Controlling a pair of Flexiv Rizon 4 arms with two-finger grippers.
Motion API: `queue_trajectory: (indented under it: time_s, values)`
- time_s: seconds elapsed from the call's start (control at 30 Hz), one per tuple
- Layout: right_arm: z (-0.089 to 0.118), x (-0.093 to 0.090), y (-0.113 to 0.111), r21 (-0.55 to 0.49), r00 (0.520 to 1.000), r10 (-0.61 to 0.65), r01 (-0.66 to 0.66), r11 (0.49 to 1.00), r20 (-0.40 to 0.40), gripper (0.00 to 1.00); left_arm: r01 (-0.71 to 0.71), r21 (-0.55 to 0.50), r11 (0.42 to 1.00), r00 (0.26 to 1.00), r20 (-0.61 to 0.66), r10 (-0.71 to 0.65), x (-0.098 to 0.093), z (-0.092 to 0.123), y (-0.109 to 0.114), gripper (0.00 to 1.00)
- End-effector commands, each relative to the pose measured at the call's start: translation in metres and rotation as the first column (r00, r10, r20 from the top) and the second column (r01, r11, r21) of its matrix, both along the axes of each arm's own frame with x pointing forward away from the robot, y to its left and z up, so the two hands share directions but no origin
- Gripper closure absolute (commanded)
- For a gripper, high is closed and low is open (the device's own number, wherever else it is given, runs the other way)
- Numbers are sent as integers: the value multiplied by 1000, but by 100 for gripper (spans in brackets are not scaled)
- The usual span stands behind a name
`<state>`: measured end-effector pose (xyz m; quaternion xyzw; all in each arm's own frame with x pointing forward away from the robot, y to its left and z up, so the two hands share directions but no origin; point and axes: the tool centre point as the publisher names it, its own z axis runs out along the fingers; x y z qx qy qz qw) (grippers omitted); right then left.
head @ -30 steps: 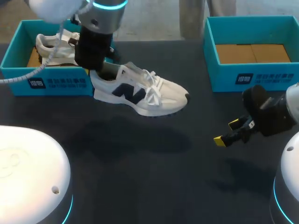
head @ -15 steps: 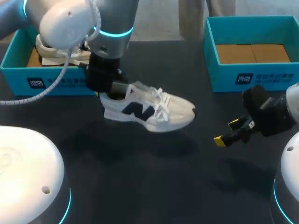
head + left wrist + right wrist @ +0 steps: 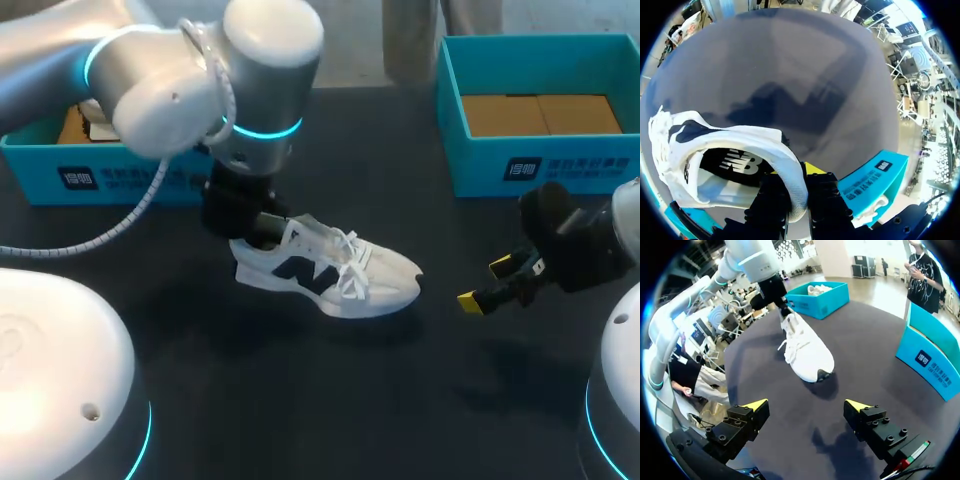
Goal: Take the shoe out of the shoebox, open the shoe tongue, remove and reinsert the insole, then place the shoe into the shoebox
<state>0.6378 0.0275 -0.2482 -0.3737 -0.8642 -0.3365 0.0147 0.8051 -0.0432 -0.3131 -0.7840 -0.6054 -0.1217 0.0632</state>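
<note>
A white sneaker [image 3: 335,275] with a dark side logo and white laces is in the middle of the dark table, toe pointing right. My left gripper [image 3: 255,228] is shut on its heel collar; in the left wrist view the collar rim [image 3: 796,192] is pinched between the black fingers [image 3: 827,195], with the insole [image 3: 732,162] visible inside. I cannot tell whether the sole touches the table. My right gripper [image 3: 490,283] stands open to the right of the shoe with nothing in it. In the right wrist view the sneaker [image 3: 805,347] lies ahead of that open gripper [image 3: 807,407].
A teal shoebox [image 3: 120,178] stands at the back left, behind my left arm, with another shoe partly hidden in it. A second teal shoebox [image 3: 545,160] with a cardboard floor stands at the back right. Two white arm bases sit at the near corners.
My left arm has carried the sneaker from in front of the left box toward the table's middle and lower down. The right arm has not moved.
</note>
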Motion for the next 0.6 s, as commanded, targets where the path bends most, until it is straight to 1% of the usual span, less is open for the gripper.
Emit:
queue_trajectory:
  time_s: [0.03,0.17,0.6]
  values:
    - [0,-1,0,1,1000,0,0,1000,2,0,3,9,1000,1000,-5,-3,4,-20,-9,100]
    - [0,-1,0,1,1000,0,0,1000,2,0,27,34,999,1000,-4,-26,4,-32,-17,100]
    - [0,-1,0,1,1000,0,0,1000,2,0,61,51,997,998,-37,-59,1,-63,-30,100]
